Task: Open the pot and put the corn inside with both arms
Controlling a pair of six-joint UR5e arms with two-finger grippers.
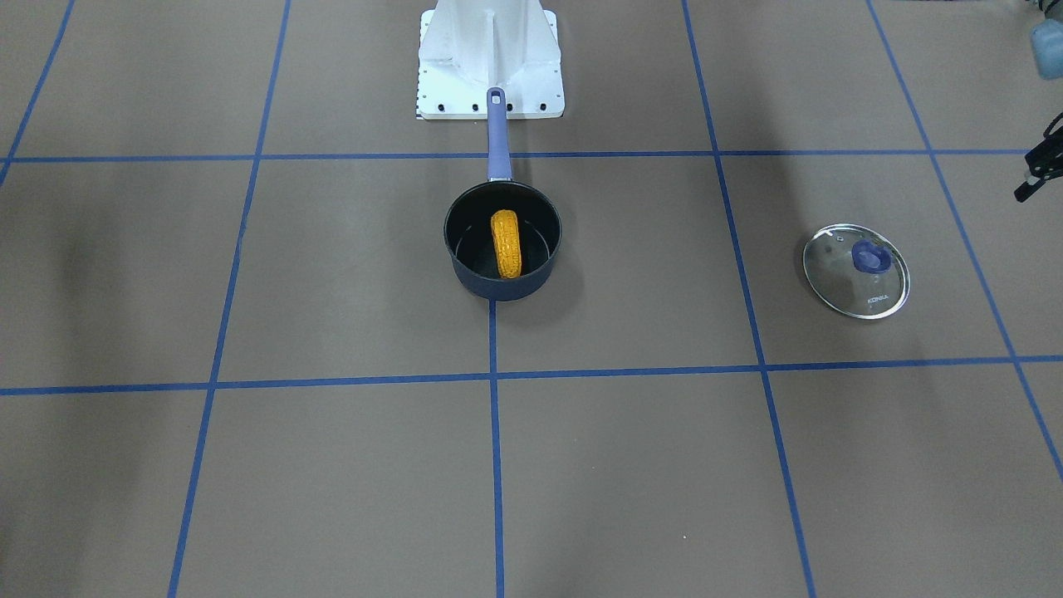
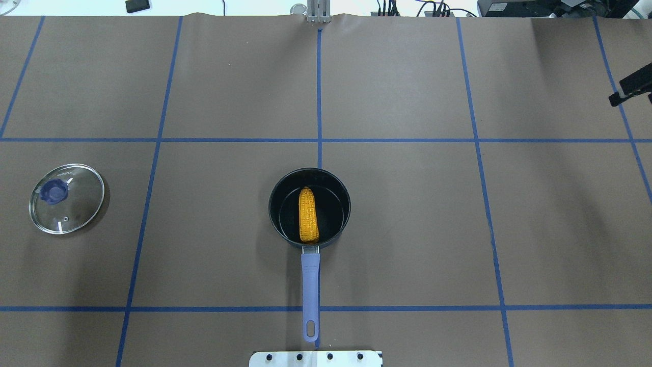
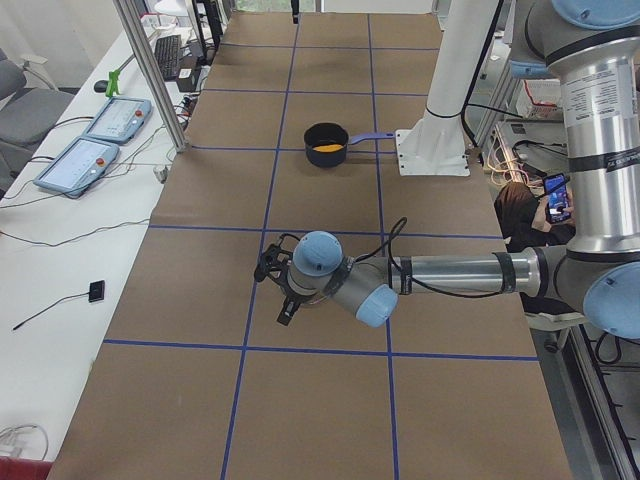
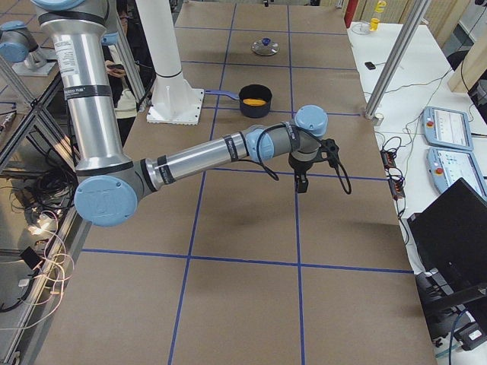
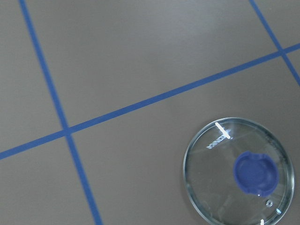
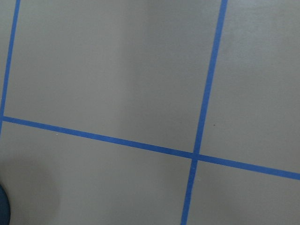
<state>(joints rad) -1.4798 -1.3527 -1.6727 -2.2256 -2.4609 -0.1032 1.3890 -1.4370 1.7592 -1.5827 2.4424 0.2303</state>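
The navy pot [image 1: 501,288] stands uncovered at the table's middle, its purple-blue handle [image 2: 310,285] pointing to the robot's base. The yellow-orange corn [image 1: 506,242] lies inside it, also seen from overhead [image 2: 308,215]. The glass lid [image 2: 66,199] with its blue knob lies flat on the table on the robot's left, and shows in the left wrist view [image 5: 239,171]. My left gripper [image 1: 1040,170] is only partly visible at the frame edge, beyond the lid. My right gripper [image 2: 630,85] is partly visible at the far right edge. Neither holds anything; the right one is open, but I cannot tell whether the left one is open or shut.
The white base plate [image 1: 490,58] sits just behind the pot's handle end. Blue tape lines grid the brown table cover. Both arms stretch out high over the table's two ends [image 3: 450,270] [image 4: 205,156]. Control pendants and cables lie on the side benches.
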